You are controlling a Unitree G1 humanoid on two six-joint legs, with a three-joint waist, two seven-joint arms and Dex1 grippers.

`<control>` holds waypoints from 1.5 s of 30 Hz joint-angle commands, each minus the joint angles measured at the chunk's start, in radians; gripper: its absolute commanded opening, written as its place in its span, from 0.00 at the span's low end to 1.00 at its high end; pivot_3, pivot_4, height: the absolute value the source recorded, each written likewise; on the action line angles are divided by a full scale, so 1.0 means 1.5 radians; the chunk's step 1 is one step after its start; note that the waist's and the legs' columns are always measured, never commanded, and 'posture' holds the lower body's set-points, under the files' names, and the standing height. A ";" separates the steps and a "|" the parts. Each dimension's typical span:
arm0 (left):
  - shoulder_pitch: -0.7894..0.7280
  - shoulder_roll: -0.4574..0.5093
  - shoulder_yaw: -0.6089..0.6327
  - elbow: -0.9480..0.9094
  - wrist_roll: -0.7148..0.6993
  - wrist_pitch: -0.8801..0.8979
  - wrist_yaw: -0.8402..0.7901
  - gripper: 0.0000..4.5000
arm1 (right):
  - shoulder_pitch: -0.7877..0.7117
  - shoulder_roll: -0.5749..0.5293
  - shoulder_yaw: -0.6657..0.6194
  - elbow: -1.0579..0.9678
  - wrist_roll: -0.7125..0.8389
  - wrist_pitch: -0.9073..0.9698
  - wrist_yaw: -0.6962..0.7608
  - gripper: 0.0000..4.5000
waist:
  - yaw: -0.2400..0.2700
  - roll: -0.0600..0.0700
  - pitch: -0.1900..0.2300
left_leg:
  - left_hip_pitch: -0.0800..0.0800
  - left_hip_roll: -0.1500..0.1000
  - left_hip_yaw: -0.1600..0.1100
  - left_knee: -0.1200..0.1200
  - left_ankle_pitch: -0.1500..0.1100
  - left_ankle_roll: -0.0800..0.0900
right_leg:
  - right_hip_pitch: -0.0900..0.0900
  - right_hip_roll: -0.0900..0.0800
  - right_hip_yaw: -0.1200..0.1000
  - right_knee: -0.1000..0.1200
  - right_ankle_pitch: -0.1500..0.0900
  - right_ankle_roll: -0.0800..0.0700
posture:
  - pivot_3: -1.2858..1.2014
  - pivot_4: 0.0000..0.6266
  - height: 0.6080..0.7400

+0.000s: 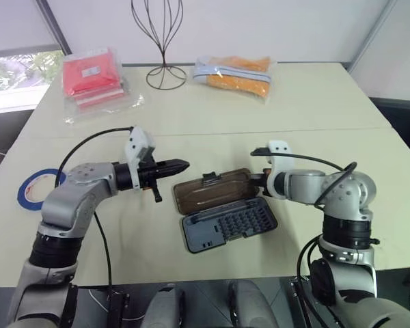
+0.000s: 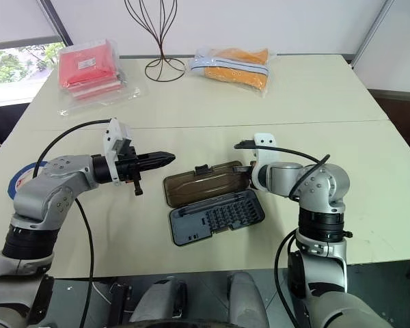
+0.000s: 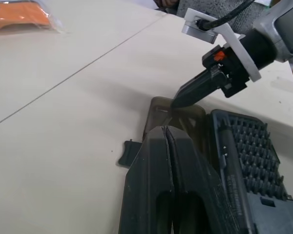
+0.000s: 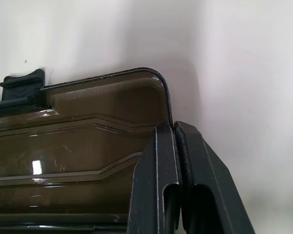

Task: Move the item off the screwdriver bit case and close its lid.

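The screwdriver bit case (image 1: 231, 224) lies open in the middle of the table, its rows of bits showing. Its smoky lid (image 1: 212, 192) lies flat on the far side of it, with the black latch tab (image 1: 209, 179) on its far edge. The item, a blue tape ring (image 1: 29, 188), rests on the table at the far left, partly behind my left arm and well away from the case. My left gripper (image 1: 183, 165) is shut and empty, hovering just left of the lid. My right gripper (image 4: 175, 130) is shut, its tips at the lid's right corner.
A red plastic-wrapped packet (image 1: 92, 78) lies at the back left and an orange one (image 1: 236, 74) at the back right. A black wire stand (image 1: 165, 41) rises between them. A seam (image 1: 314, 130) runs across the cream table.
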 commanded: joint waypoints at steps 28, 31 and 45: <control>-0.019 0.004 -0.004 -0.002 0.012 -0.027 0.000 0.01 | 0.092 -0.187 0.165 -0.021 0.640 -0.299 -0.538 0.00 | 0.004 0.000 0.000 | 0.000 0.000 0.000 0.001 -0.003 0.005 | 0.001 0.000 0.000 -0.002 0.000 0.000 | 0.52 0.24 1.00; -0.020 0.003 -0.005 -0.001 0.012 -0.029 -0.001 0.01 | 0.087 -0.198 0.172 -0.017 0.640 -0.297 -0.522 0.00 | 0.004 0.000 0.000 | 0.000 0.000 0.000 0.001 -0.003 0.005 | 0.001 0.000 0.000 -0.002 0.000 0.000 | 0.52 0.24 1.00; -0.018 0.001 -0.012 0.004 0.015 -0.040 -0.002 0.00 | 0.050 -0.267 0.237 -0.012 0.640 -0.290 -0.395 0.13 | 0.004 0.000 0.000 | -0.001 0.001 0.000 0.001 -0.003 0.005 | 0.001 0.000 0.000 -0.005 0.000 0.000 | 0.52 0.24 1.00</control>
